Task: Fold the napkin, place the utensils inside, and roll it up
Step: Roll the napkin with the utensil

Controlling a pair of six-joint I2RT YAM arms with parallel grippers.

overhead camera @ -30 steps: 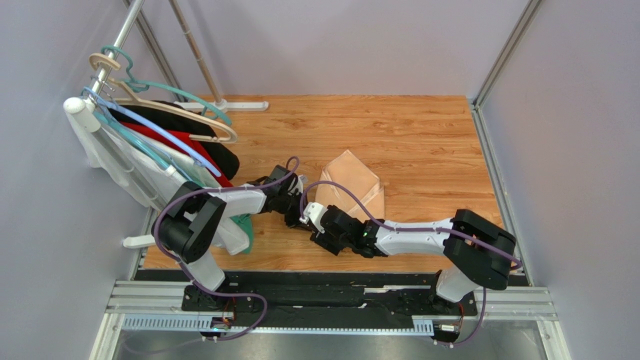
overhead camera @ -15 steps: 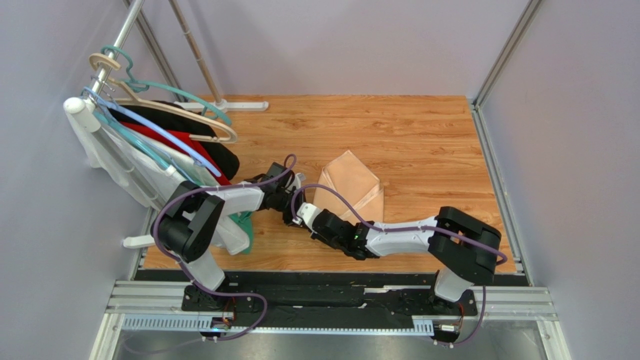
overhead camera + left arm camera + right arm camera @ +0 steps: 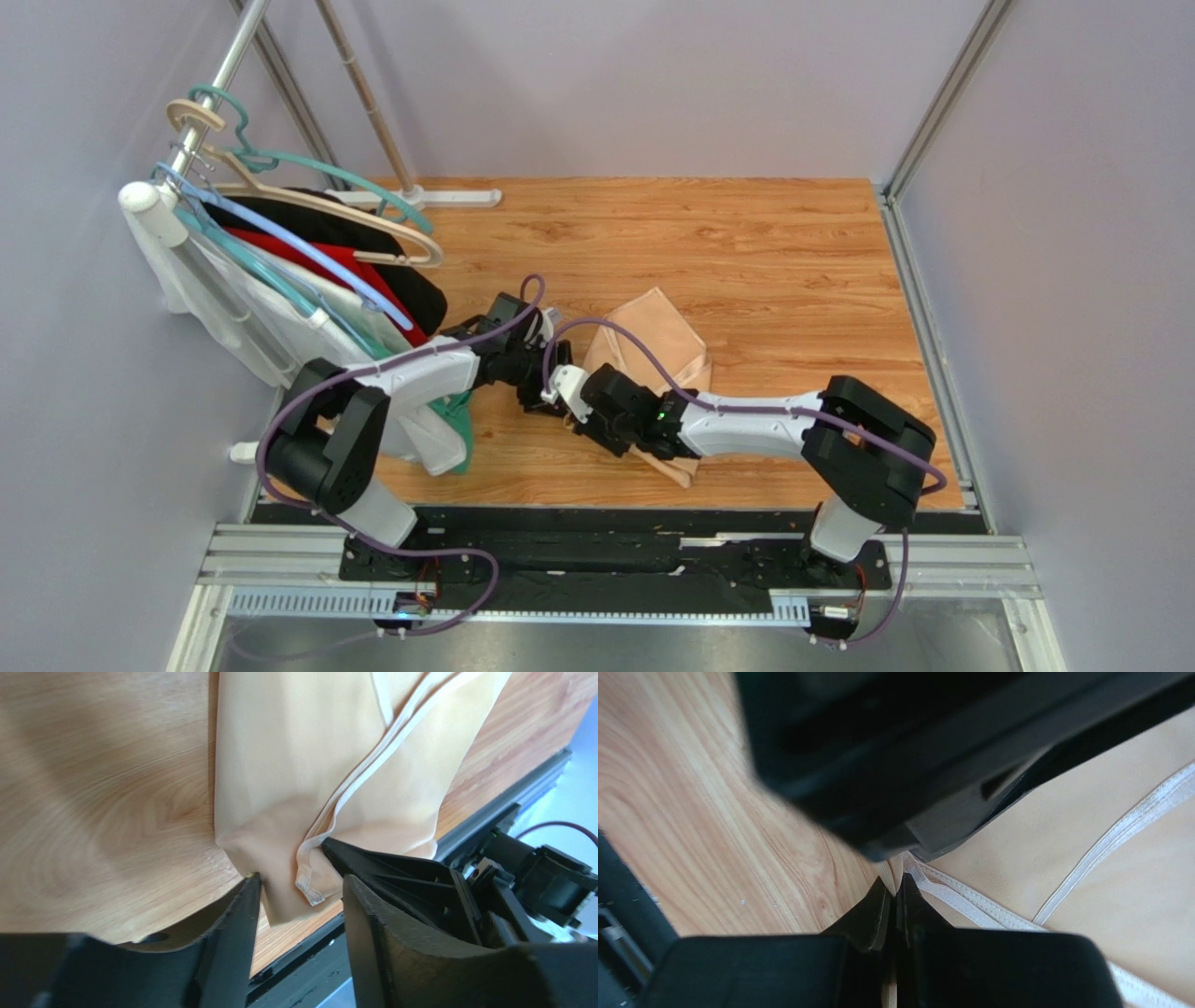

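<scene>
Folded napkin point(image 3: 659, 340) by counter point(image 3: 786, 252) near edge, right gripper point(image 3: 894, 899) jaws pinching its hem, left gripper point(image 3: 300, 885) jaws wide astride its corner.

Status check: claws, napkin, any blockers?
Left claw open, straddling napkin corner. Right claw shut on its hem. Utensils not in view. Claws crowd each other.

Bright, even light from above, soft shadows; wrist views close and soft-focused (foreground nearly black, one edge overexposed)
</scene>
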